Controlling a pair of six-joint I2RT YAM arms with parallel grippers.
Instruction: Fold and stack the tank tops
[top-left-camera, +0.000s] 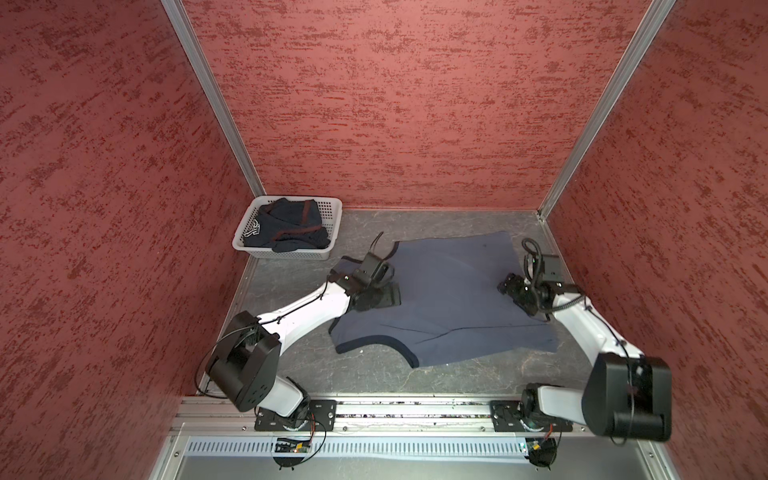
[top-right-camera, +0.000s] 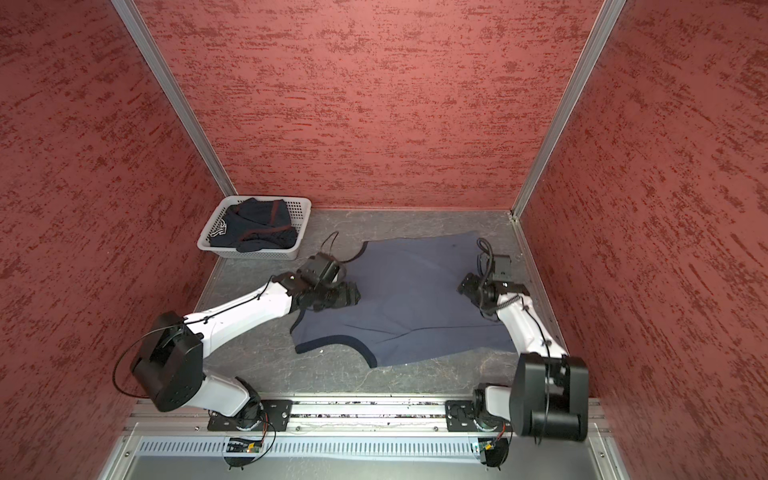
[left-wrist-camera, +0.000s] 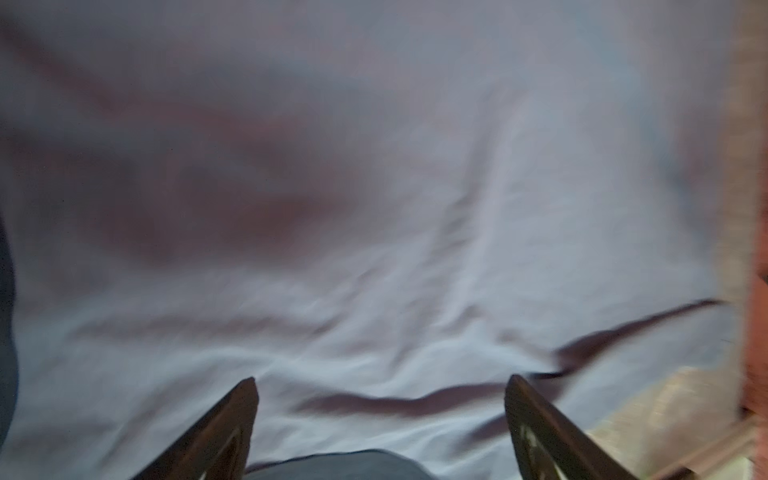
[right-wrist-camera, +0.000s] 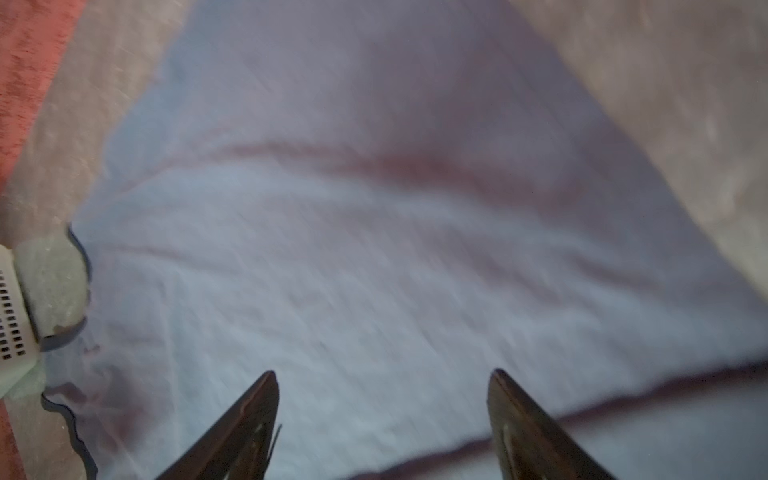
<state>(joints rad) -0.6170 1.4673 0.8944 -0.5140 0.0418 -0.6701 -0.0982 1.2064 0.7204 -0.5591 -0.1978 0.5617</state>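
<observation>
Left gripper (left-wrist-camera: 380, 380) and right gripper (right-wrist-camera: 382, 374) are noted wide open, nothing held. Blue top (top-left-camera: 449, 299) is laid flat directly beneath both. It is judged soft, light and wrinkle-prone, best pinched at hem or trim. Navy top (top-left-camera: 286, 226) is seen bunched in basket (top-left-camera: 286, 254), beyond left gripper.

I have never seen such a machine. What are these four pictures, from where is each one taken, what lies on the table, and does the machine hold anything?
It is a robot with two white arms, each ending in a two-fingered gripper. Two pictures look down from above on the whole booth, almost identically. The other two come from cameras on the wrists, looking past the left gripper and the right gripper; both are blurred. On the grey table a slate-blue tank top lies spread out. A dark navy tank top sits crumpled in a white basket at the far left corner. Both grippers are open over the blue top and hold nothing.
</observation>
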